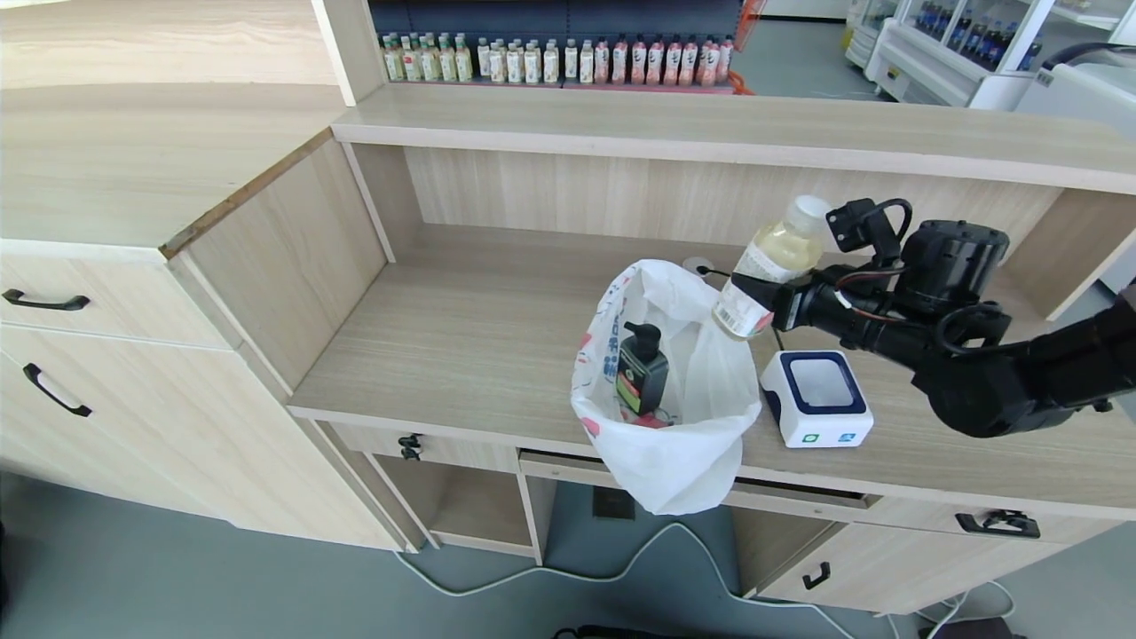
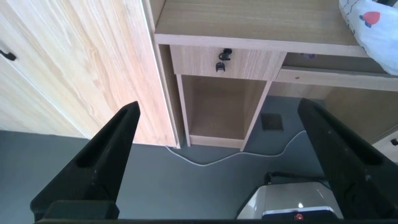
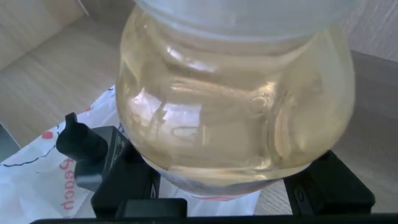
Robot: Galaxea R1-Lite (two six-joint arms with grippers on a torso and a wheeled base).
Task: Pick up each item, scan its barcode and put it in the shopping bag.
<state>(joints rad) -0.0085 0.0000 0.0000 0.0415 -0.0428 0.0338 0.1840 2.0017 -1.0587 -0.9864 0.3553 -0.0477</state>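
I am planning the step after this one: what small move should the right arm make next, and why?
Probably shift the bottle a little to the robot's left and lower it: the right gripper holds it tilted, its base over the right rim of the shopping bag, not over the opening.

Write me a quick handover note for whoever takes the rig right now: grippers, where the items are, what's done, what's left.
Right gripper: shut on the drink bottle, held tilted above the shopping bag at its rim on the scanner side.
Left gripper: open, empty, raised in front of the counter.
Done: the black pump bottle stands in the bag.
Left: the pictures do not show whether the drink bottle has been scanned. Scan it if needed, then lower it into the bag.
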